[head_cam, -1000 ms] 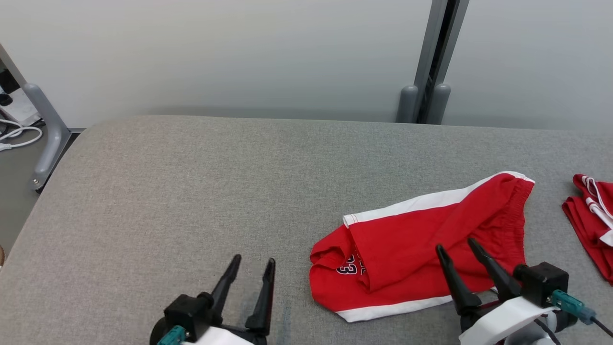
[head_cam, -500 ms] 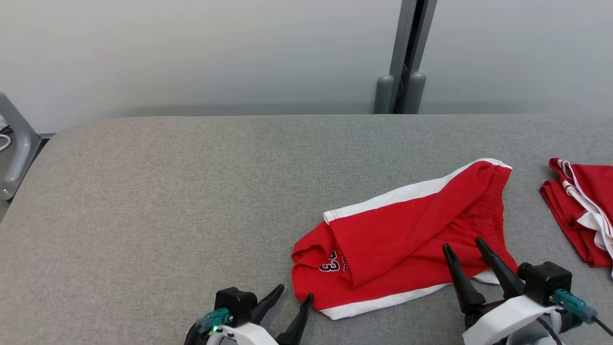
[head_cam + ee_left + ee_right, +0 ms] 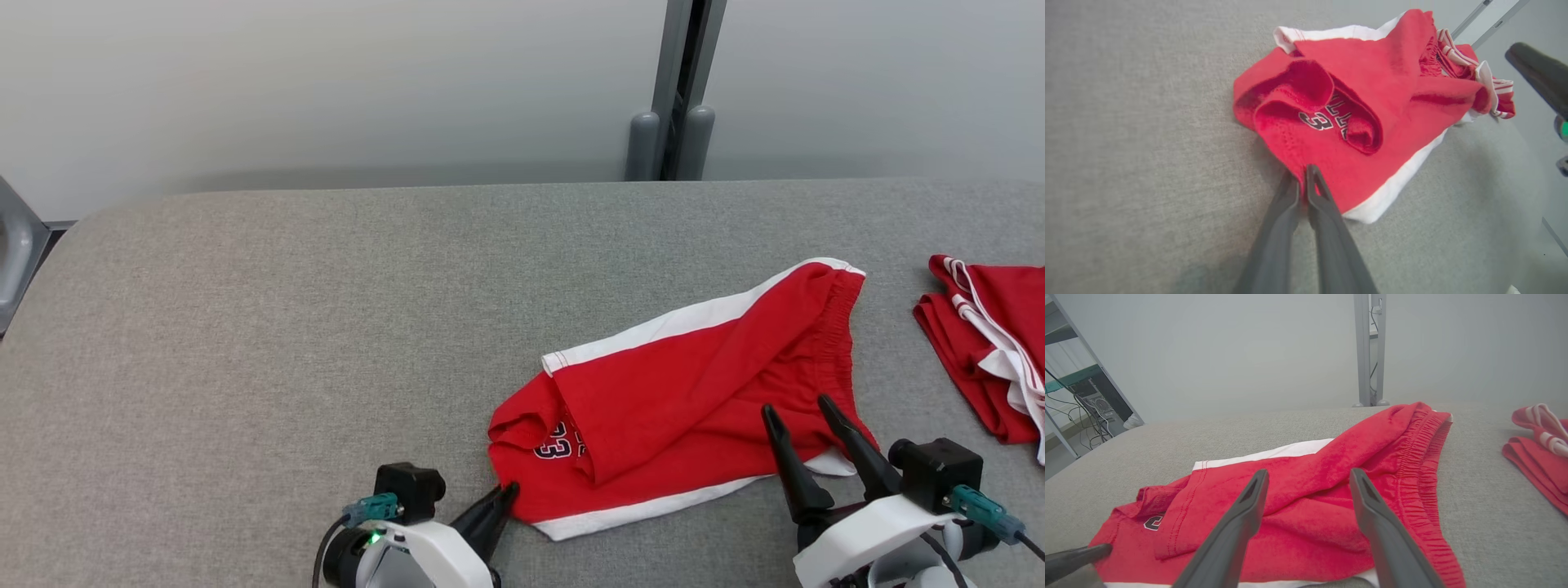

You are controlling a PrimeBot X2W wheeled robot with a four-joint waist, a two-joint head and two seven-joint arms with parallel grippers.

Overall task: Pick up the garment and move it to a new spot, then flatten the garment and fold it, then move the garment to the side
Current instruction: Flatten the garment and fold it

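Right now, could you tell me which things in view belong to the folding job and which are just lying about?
Belongs to the job: crumpled red shorts with white side stripes; left tool, pinched shut on their near hem; right tool, open over the waistband end; grey fabric table.
Just lying about: folded red-and-white garment at the right edge; grey metal post behind the table.

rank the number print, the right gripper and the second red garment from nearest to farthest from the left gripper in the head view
1. number print, just above the left gripper, on the shorts' left end
2. right gripper, by the shorts' right end
3. second red garment, at the far right edge
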